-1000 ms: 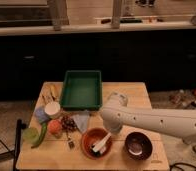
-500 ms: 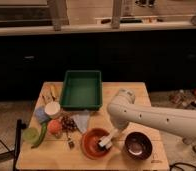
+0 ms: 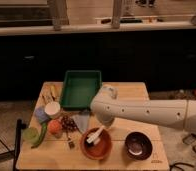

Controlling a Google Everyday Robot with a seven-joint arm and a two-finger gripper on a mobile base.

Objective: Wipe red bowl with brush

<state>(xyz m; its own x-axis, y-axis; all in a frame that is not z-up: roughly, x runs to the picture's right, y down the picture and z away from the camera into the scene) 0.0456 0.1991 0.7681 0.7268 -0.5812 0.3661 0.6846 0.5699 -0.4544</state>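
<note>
One red bowl point(image 3: 96, 144) matters here, and it sits on the front part of the desk point(image 3: 141, 92), left of the dark maroon-brown bowl point(image 3: 138, 145) and apart from it. Inside it lies the brush point(image 3: 95, 135), its white handle slanting up toward the right while the lower end rests on the bowl's orange inside. Compared with half a second ago, I see the brush has slid a little toward the bowl's upper left, and the arm has swung with it; a second ago the handle stood nearer the bowl's right side. I read that as a wiping stroke under way, so the brush is working across the bowl floor rather than just resting there.

My pincer point(image 3: 102, 126) hangs just over the bowl's far rim, at the upper end of the handle, and it is closed on the brush, which moves with the arm.

Beyond the bowl, a green tray point(image 3: 81, 89) sits at the back of the desk. To the left lie a white cup point(image 3: 52, 109), a small orange fruit point(image 3: 54, 127) and a long green vegetable point(image 3: 41, 135). None of them touches the bowl, so I judge further strokes have room.
</note>
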